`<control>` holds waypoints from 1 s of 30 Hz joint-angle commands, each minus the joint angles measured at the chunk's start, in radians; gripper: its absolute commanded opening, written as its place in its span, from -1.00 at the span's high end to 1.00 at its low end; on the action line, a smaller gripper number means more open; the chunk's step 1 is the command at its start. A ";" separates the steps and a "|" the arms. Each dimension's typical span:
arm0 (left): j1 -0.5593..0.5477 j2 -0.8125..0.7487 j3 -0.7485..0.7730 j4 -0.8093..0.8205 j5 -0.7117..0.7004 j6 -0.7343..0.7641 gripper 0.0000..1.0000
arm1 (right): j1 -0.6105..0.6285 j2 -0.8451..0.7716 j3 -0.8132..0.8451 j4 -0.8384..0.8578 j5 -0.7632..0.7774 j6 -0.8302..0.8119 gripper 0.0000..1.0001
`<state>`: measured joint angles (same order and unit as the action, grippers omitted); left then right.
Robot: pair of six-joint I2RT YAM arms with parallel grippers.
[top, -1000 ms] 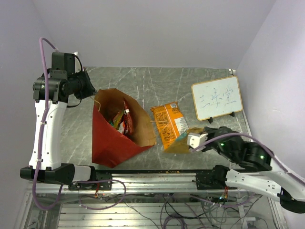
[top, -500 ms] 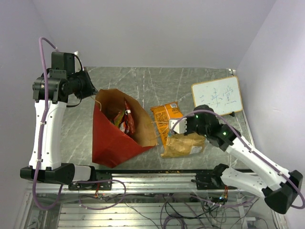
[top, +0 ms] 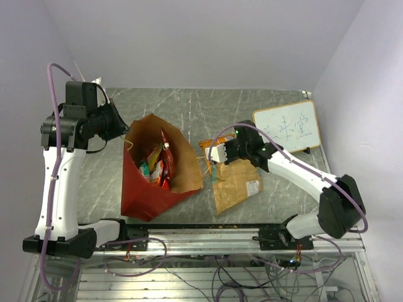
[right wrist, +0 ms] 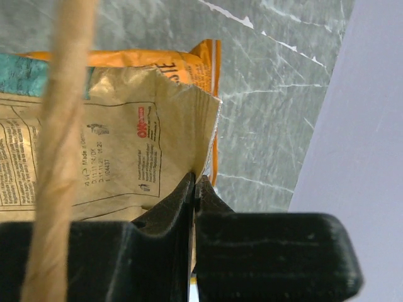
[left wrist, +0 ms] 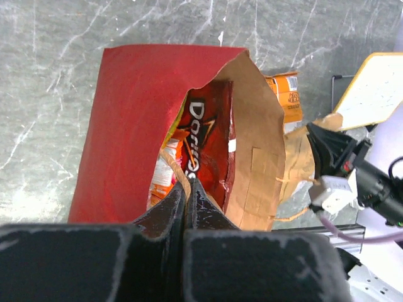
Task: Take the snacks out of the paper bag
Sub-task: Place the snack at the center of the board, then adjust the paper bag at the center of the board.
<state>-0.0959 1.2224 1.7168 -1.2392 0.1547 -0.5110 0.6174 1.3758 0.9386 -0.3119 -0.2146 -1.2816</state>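
**Left hand** (left wrist: pixel 187 192): clenched on the near rim of the paper bag (top: pixel 141 189), just beside a twine handle. The rim is lifted by this grip, so the mouth is held open toward the right arm. It is judged a bracing hold, meant to stop the bag being dragged or collapsing when packets are pulled out.

**Paper bag:** rested on the worktop (top: pixel 189 104), red outside, with the kraft lining exposed. A red Doritos packet (left wrist: pixel 208 141) is seen standing against the lining. Further orange and yellow packets are tucked beside and beneath it; their number cannot be told.

**Right hand** (right wrist: pixel 194 184): pinched shut on one corner of the brown packet (top: pixel 236 185). That packet is still held up by that corner over the worktop, just right of the bag's mouth, partly over an orange packet (top: pixel 210 145). A tan strand crosses the right wrist view. It is probably a bag handle, but is too blurred to be sure.

**Judgement:** two packets are out and several are yet to be removed. The brown packet looks ready for release, apart from the whiteboard (top: pixel 286 129).
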 commanded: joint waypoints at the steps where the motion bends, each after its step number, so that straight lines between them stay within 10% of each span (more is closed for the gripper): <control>1: -0.007 -0.040 -0.032 0.059 0.041 -0.045 0.86 | -0.044 0.085 0.088 0.136 -0.077 -0.059 1.00; 7: -0.007 -0.041 -0.033 0.055 0.045 -0.053 0.86 | -0.050 0.196 0.116 0.238 -0.072 -0.072 1.00; 12: -0.007 -0.041 -0.018 0.064 0.028 -0.061 0.86 | -0.041 0.177 0.076 0.421 0.022 0.104 0.09; 21: -0.007 -0.023 -0.030 0.128 0.010 -0.068 0.86 | -0.037 -0.037 0.117 0.223 0.364 0.671 -0.36; 30: -0.005 0.101 0.097 0.103 0.017 -0.042 0.86 | -0.034 -0.176 0.252 0.004 0.181 1.377 -0.51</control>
<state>-0.0959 1.2888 1.7363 -1.1713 0.1612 -0.5652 0.5816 1.2564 1.1446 -0.2024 0.0555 -0.2794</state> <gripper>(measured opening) 0.071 0.753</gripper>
